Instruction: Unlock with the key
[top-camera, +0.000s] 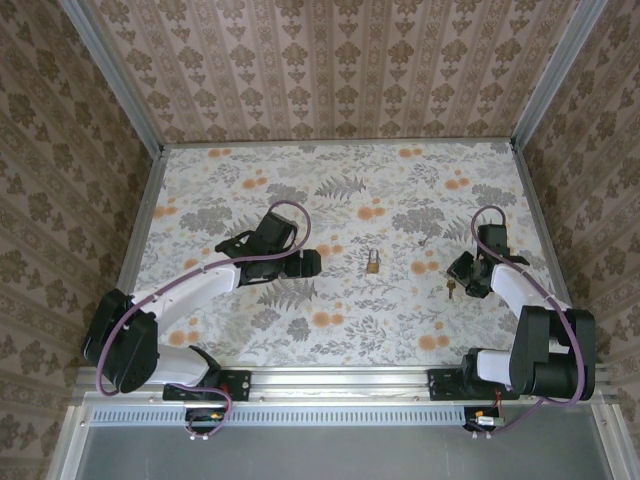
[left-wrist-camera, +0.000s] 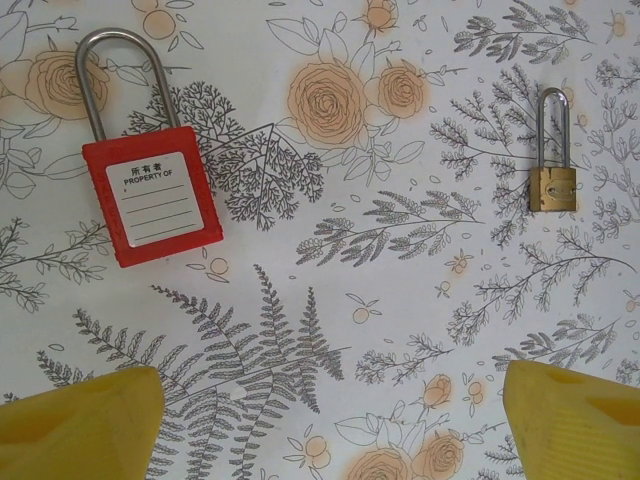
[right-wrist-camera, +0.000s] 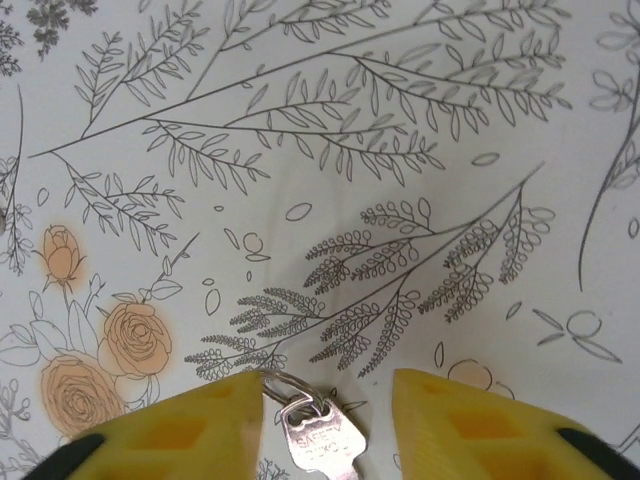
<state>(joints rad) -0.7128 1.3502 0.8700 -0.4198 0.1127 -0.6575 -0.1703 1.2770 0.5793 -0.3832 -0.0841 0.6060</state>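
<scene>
The right jaws stand apart astride the key (right-wrist-camera: 322, 442), nothing clamped. The key is flat, silvery-headed and on a small ring, lying on the worktop (right-wrist-camera: 450, 120) with the ring touching one jaw. The left jaws gape wide over bare worktop, with the red padlock (left-wrist-camera: 150, 205) and the brass padlock (left-wrist-camera: 552, 188) ahead, well apart from each other. The risk, as I judge it, is an off-centre closing that pinches the ring instead of the head. The key would then skate away or dangle, impossible to aim at a keyhole.
</scene>
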